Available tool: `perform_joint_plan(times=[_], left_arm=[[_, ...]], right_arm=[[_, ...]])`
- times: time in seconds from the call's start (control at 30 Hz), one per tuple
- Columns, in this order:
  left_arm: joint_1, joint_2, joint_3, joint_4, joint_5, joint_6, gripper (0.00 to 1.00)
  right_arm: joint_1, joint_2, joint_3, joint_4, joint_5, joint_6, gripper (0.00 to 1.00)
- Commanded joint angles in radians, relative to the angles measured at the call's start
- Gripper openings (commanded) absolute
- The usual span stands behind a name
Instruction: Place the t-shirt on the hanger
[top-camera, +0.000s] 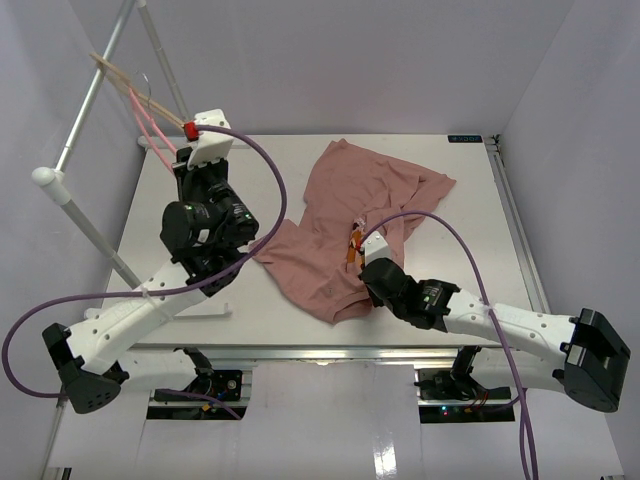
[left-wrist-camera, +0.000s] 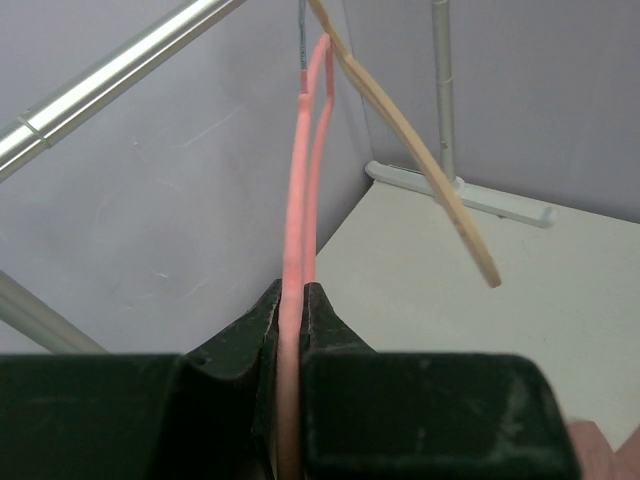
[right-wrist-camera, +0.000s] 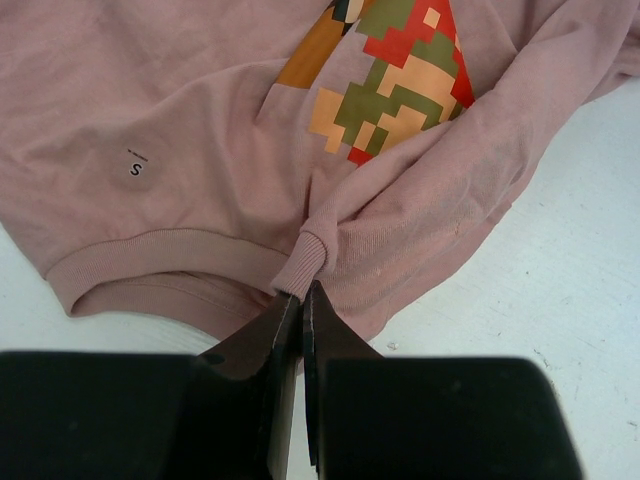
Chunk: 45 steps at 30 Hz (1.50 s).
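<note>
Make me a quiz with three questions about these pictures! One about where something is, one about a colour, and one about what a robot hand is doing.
1. Where is the t-shirt?
A. in a basket
B. crumpled on the table
C. on a chair

2. What colour is the hanger held by the left gripper?
A. blue
B. green
C. pink

3. What is the right gripper doing?
A. it is shut on the t-shirt
B. it is wide open in the air
C. it is holding a cup

Answers:
1. B, because the top view shows the cloth bunched up on the white tabletop.
2. C, because the left wrist view shows a thin pink bar clamped in that gripper.
3. A, because the right wrist view shows it pinching the cloth's ribbed edge.
</note>
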Motion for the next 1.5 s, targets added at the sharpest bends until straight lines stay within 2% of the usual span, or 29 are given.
perform_joint_plan(times=[0.0, 0.17, 0.3, 0.53, 1.33, 1.47], left_arm=[[-0.015, -0.062, 0.058, -0.028, -0.028, -0.013, 0.0], [-0.033, -0.056, 0.116, -0.124, -0.028, -0.105, 0.0], [-0.035, -0.055, 0.1, -0.042, -0.028, -0.01, 0.0], [-0.05, -0.065, 0.093, -0.029, -0.028, 0.004, 0.0], [-0.231, 0.028, 0.117, -0.001, -0.027, 0.019, 0.0], [-0.319, 0.051, 0.125, 0.001, -0.025, 0.018, 0.0]], right_arm=[[0.007, 0.012, 0.041, 0.014, 0.026, -0.003, 0.08], [0.007, 0.017, 0.043, 0.009, 0.034, -0.002, 0.08], [0.008, 0.023, 0.044, 0.009, 0.041, 0.0, 0.08], [0.008, 0.054, 0.061, -0.011, 0.059, 0.003, 0.08], [0.01, 0.061, 0.063, -0.025, 0.096, 0.024, 0.08], [0.01, 0.054, 0.06, -0.028, 0.112, 0.038, 0.08]])
